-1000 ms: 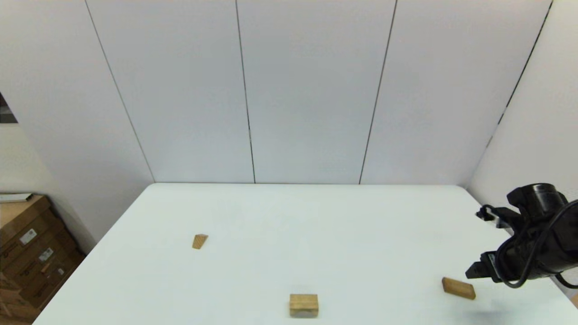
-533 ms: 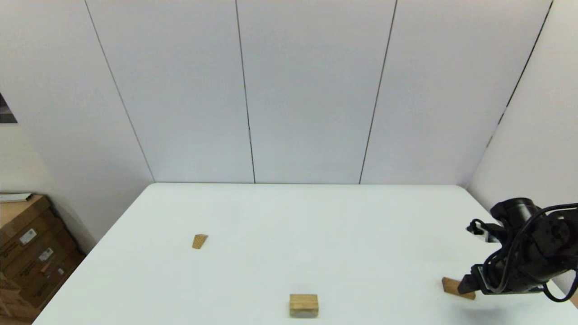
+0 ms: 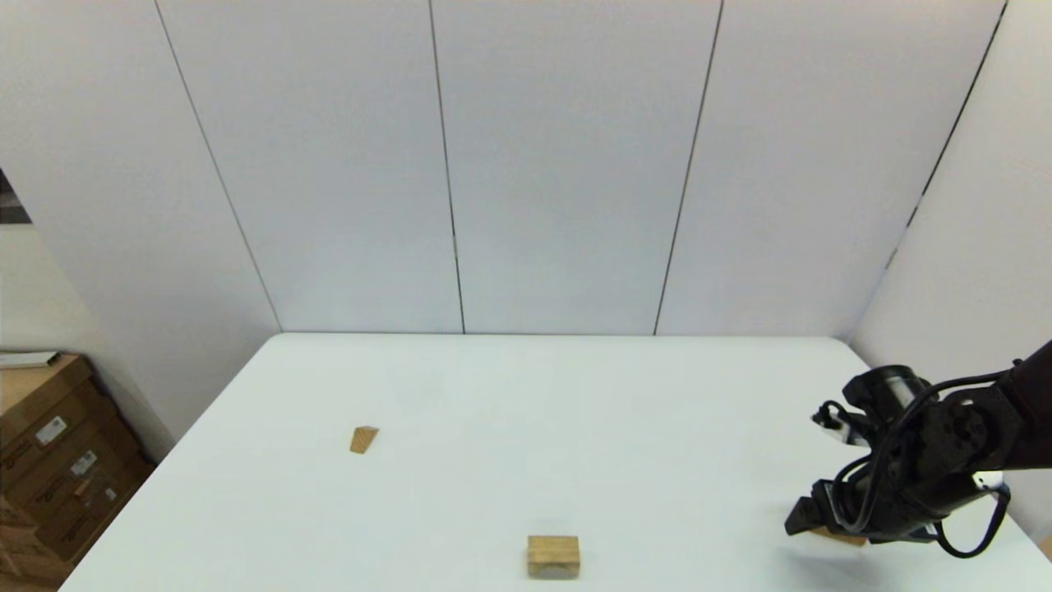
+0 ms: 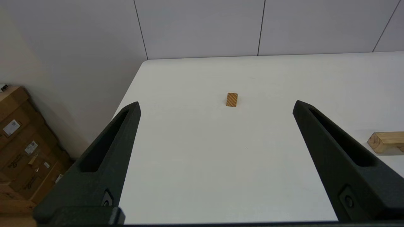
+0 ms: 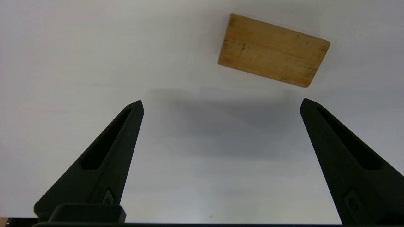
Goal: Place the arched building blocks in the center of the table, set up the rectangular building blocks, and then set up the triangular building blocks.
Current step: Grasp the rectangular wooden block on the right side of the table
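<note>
The white table point(image 3: 526, 411) is seen from the head camera, with three wooden blocks lying well apart on it. The arched building block point(image 3: 553, 556) is placed at the near edge, about midway across, its pale hollow turned toward the robot; one end of it is also caught in the left wrist view point(image 4: 386, 142). The triangular building block point(image 3: 363, 439) is found on the robot's left half of the table, farther from the robot than the arched block, and is shown in the left wrist view point(image 4: 232, 99) between the two fingers of the left gripper point(image 4: 216, 105), which are spread wide and hold nothing. The rectangular building block point(image 5: 273, 50) is laid flat near the right front corner of the table. In the head view it point(image 3: 838, 536) is largely covered by the right gripper point(image 3: 801, 518), which is poised low over it at the end of the black right arm point(image 3: 945, 448). In the right wrist view the right gripper's fingers point(image 5: 107, 157) are shown wide apart and empty, with the slab lying just beyond their tips, not between them. Stacked cardboard boxes point(image 3: 49, 469) are visible on the floor beside the table's left edge.
</note>
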### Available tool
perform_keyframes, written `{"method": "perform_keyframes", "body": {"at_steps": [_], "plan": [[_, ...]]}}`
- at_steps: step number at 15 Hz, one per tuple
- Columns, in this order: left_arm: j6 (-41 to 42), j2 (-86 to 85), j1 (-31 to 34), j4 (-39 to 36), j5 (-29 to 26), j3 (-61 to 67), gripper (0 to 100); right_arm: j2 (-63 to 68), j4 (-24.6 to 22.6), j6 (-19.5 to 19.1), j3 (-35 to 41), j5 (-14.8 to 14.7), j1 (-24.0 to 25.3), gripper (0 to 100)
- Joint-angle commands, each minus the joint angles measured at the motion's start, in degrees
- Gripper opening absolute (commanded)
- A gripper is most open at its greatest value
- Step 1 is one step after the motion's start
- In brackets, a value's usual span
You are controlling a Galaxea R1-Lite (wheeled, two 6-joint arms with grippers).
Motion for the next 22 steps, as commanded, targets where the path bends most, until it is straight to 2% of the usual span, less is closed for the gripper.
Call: {"method": "perform_keyframes", "body": {"at_steps": [1,5,8,22], "plan": [[0.0,0.1,0.0,0.0,0.0,0.0,100,2.2,0.0,-0.1,-1.8,-0.5,-0.4,100],[-0.1,0.1,0.0,0.0,0.0,0.0,100,2.9,-0.3,-0.1,-2.5,-0.8,-0.4,100],[-0.1,0.1,0.0,0.0,0.0,0.0,100,4.4,-0.5,0.0,-3.1,-5.2,-0.6,100],[-0.6,0.1,0.0,-0.1,0.0,0.1,100,8.0,-0.6,0.4,-5.7,-6.2,-1.7,100]]}}
